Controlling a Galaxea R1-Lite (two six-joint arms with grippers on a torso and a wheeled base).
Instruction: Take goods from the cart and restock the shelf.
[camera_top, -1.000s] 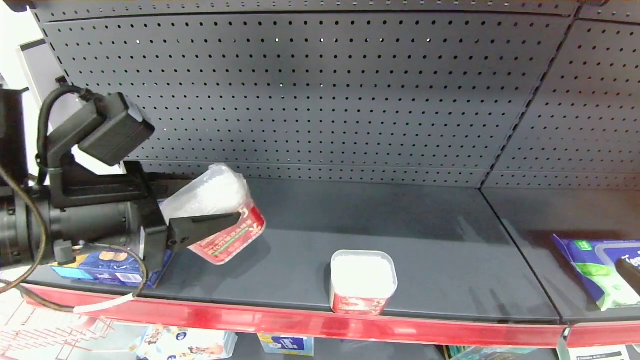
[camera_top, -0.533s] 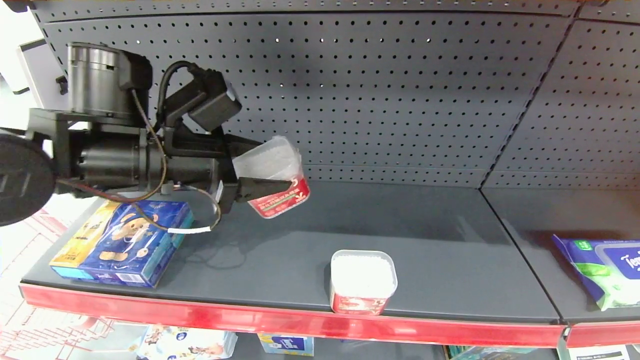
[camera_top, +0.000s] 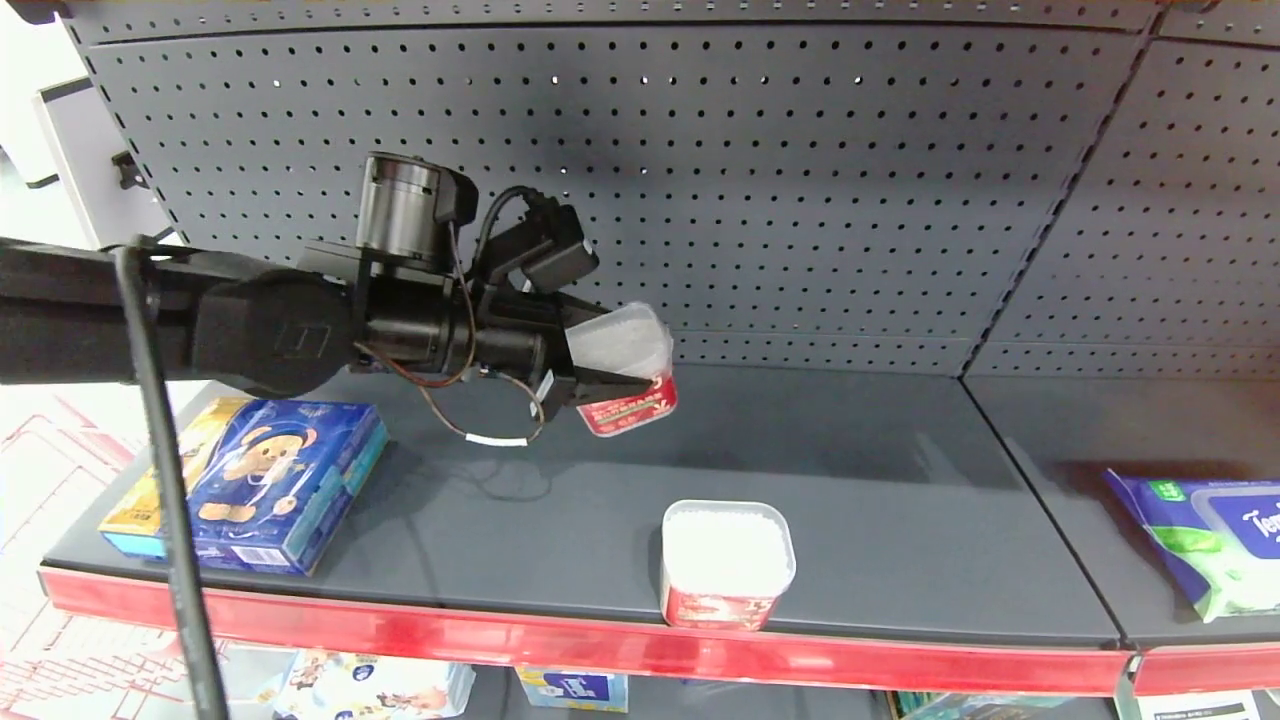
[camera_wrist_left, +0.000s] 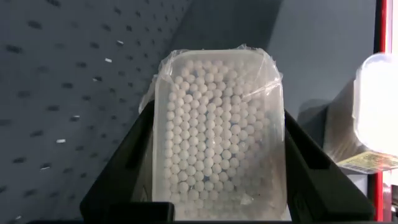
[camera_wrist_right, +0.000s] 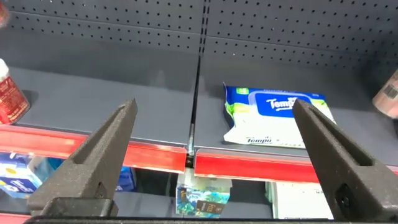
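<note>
Clear thin plastic with a red label band: a tub of white beads (camera_top: 628, 342), clamped by its two long side walls between the black fingers (camera_top: 605, 381) of the left gripper (camera_top: 622, 365), film-covered top turned back toward the wrist, base pointing away. Seems light, yet thin-walled and glossy, so likely to flex or slip under a careless squeeze. Stretched film probably easy to puncture. Best taken where gripped now, across the stiffer side walls below the rim, never on the film. Hangs tilted above the dark shelf deck (camera_top: 850, 470), apparently not touching it, close before the perforated back panel (camera_top: 700, 200). Below and forward of the fingertips, well apart: a second tub (camera_top: 727, 560) of the same kind, upright just behind the red front lip (camera_top: 600, 640). Farther off, back along the arm's side: a blue box (camera_top: 260, 480) with a bear picture, flat on the deck. Farthest, in the next bay: a blue and green wipes pack (camera_wrist_right: 277, 118), lying ahead of the right gripper (camera_wrist_right: 214, 106), spread wide with nothing between its fingers
</note>
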